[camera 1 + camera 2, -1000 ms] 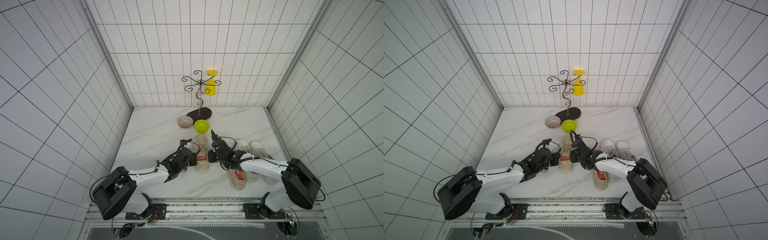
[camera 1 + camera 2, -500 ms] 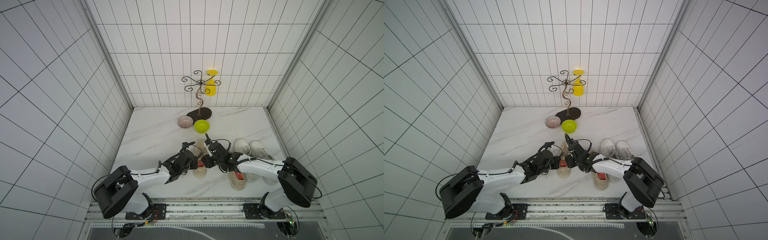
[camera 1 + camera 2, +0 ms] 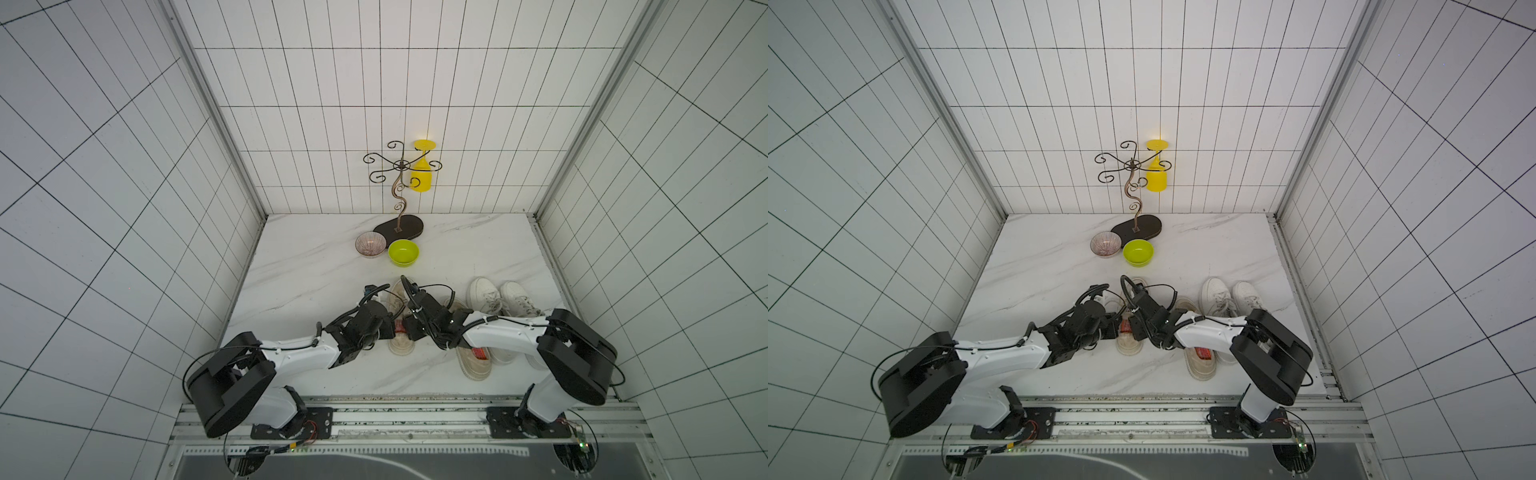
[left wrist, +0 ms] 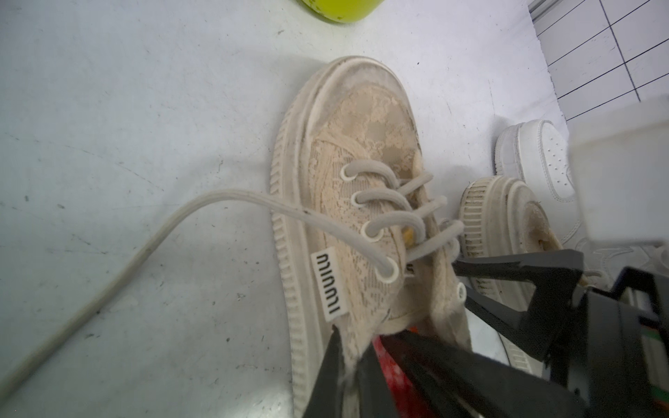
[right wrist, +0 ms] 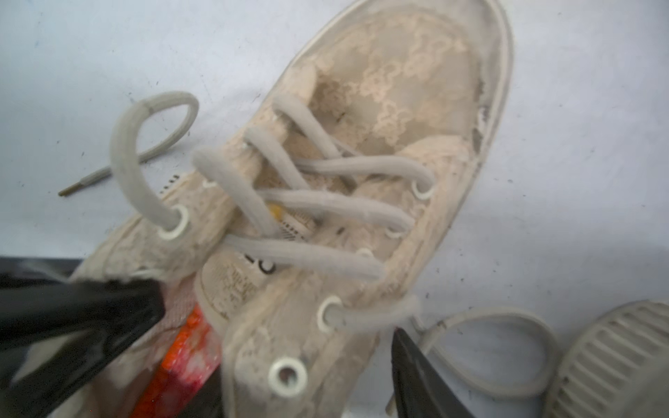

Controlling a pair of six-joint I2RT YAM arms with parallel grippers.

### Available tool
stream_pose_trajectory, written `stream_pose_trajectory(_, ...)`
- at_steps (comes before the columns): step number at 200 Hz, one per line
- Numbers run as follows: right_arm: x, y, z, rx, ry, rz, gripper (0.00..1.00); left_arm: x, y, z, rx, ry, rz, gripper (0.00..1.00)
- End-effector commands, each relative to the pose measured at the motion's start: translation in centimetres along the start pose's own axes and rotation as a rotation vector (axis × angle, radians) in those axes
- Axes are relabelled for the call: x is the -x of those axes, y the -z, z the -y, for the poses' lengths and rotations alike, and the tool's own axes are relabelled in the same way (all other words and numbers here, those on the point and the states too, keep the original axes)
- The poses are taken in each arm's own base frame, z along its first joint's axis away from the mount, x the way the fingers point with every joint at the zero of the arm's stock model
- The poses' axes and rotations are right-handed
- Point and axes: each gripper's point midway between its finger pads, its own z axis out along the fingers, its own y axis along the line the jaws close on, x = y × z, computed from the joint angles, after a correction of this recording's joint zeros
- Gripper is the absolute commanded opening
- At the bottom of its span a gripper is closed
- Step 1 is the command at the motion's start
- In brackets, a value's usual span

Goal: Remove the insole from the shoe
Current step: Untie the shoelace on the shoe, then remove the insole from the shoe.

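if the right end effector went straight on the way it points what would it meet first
Probably the beige shoe: the right end effector is open astride its eyelet side, so that wall and the laces lie first in line; depth is unclear.

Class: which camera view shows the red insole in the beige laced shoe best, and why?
The right wrist view: the insole fills a broad orange-red strip at the shoe opening, though blurred. In the left wrist view the insole is a mostly hidden red sliver; in both top views the insole is a tiny red patch.
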Motion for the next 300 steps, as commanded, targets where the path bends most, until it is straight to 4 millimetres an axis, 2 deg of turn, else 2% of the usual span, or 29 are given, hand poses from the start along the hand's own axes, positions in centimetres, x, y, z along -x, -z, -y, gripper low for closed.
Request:
stream_pose_trajectory(1, 4.2, 1.4, 1.8, -0.104, -0.046, 0.116, 0.55, 0.4, 0.4, 0.6, -0.033, -0.003, 0.021, 0.14)
stream_pose_trajectory(23, 5.7, 1.9, 1.6, -0.075, -0.070, 0.155, 0.53, 0.5, 0.4, 0.9, -0.041, -0.012, 0.020, 0.23)
stream_pose_trajectory(57, 7.2, 2.3, 1.0, -0.035, -0.071, 0.182, 0.52, 0.6, -0.1, 1.5, -0.046, -0.038, 0.010, 0.32)
stream_pose_trajectory(102, 7.9, 2.7, 0.8, -0.011, -0.081, 0.199, 0.48, 0.8, -1.1, 2.0, -0.036, -0.079, -0.012, 0.52)
stream_pose_trajectory(124, 8.1, 2.9, 0.7, -0.005, -0.081, 0.204, 0.47, 1.3, -1.8, 1.3, 0.020, -0.084, -0.011, 0.55)
stream_pose_trajectory(145, 8.0, 2.9, 0.8, -0.001, -0.085, 0.207, 0.45, 2.1, -2.4, 0.8, 0.036, -0.068, 0.001, 0.54)
stream_pose_trajectory(185, 8.0, 3.2, 0.6, 0.018, -0.080, 0.205, 0.45, 3.0, -3.2, 1.2, 0.034, -0.068, 0.001, 0.37)
stream_pose_trajectory(212, 7.9, 4.2, 0.0, 0.067, -0.064, 0.205, 0.45, 3.2, -3.4, 1.7, 0.018, -0.062, 0.001, 0.32)
stream_pose_trajectory(256, 7.0, 6.4, -2.6, 0.216, -0.042, 0.152, 0.42, 3.5, -3.2, 2.5, -0.017, -0.055, 0.009, 0.29)
stream_pose_trajectory(300, 6.0, 5.6, -3.6, 0.253, -0.046, 0.088, 0.32, 3.7, -3.0, 3.1, -0.046, -0.051, 0.012, 0.26)
